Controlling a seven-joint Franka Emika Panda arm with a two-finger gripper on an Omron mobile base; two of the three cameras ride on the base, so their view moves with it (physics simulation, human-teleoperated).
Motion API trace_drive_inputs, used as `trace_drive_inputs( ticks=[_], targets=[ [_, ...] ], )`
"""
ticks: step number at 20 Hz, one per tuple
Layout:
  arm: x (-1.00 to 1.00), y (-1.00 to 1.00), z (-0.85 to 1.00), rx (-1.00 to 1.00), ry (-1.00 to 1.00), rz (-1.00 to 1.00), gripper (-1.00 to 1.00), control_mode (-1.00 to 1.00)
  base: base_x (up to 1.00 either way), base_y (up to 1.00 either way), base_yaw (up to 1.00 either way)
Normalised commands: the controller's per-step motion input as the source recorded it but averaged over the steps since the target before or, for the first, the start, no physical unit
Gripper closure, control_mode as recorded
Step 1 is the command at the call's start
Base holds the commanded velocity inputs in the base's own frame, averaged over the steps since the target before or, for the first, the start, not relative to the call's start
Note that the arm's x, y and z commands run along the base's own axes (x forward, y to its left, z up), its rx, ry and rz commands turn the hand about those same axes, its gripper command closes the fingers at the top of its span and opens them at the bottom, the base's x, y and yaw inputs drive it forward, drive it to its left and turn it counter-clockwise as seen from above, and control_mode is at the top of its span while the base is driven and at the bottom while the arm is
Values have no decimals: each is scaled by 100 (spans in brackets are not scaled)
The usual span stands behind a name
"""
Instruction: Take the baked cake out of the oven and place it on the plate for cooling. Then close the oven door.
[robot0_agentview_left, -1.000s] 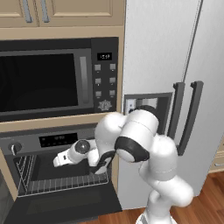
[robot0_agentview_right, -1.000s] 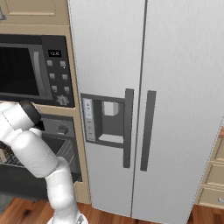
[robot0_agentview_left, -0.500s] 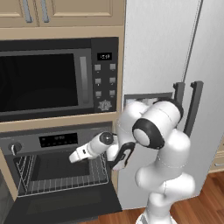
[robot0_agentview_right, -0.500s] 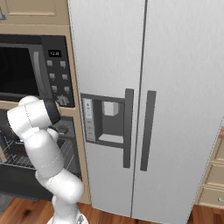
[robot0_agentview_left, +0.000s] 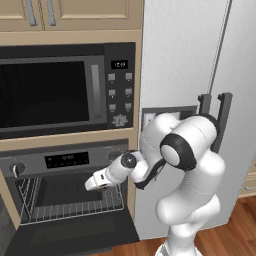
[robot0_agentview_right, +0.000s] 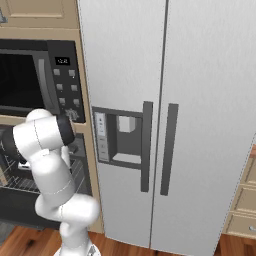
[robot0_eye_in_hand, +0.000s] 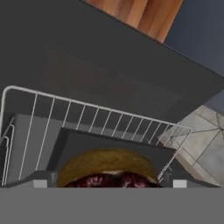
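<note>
In the left base view the oven (robot0_agentview_left: 30, 162) is seen at the left, below the microwave (robot0_agentview_left: 50, 90). The oven door (robot0_agentview_left: 70, 232) is dropped fully open, so that the wire rack (robot0_agentview_left: 70, 210) inside is laid bare. The gripper (robot0_agentview_left: 92, 184) is held level over the front right corner of that rack, just inside the mouth of the oven.

In the hand view the baked cake (robot0_eye_in_hand: 107, 168) is found close up at the bottom edge, between the two fingertips and behind the rack's front edge. The jaws are spread wide around it. Whether they are pressed against its sides or merely stand beside it cannot be told, as the contact is cut off by the bottom of the picture.

The step in hand is judged to be the first one: the cake is being taken from the oven, with nothing yet set on the plate and the door not yet shut.

If the cake is not gripped, a firm closing on its sides is called for. After that, a level pull clear of the rack and over the open door is needed, and the hand must be kept from tipping. The refrigerator (robot0_agentview_right: 165, 75) at the right is to be cleared as the arm is swung toward the plate.
</note>
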Motion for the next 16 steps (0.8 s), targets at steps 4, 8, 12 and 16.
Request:
trace_drive_inputs(
  ticks=[4,8,12,16],
  targets=[
    [-5,20,0,-2,-2,-19,100,-100,0,0,0],
    [-12,29,-1,0,-5,-22,100,-100,0,0,0],
    [-10,17,-2,0,-5,-27,100,-100,0,0,0],
    [-3,0,21,0,0,-9,100,-100,0,0,0]
  ],
)
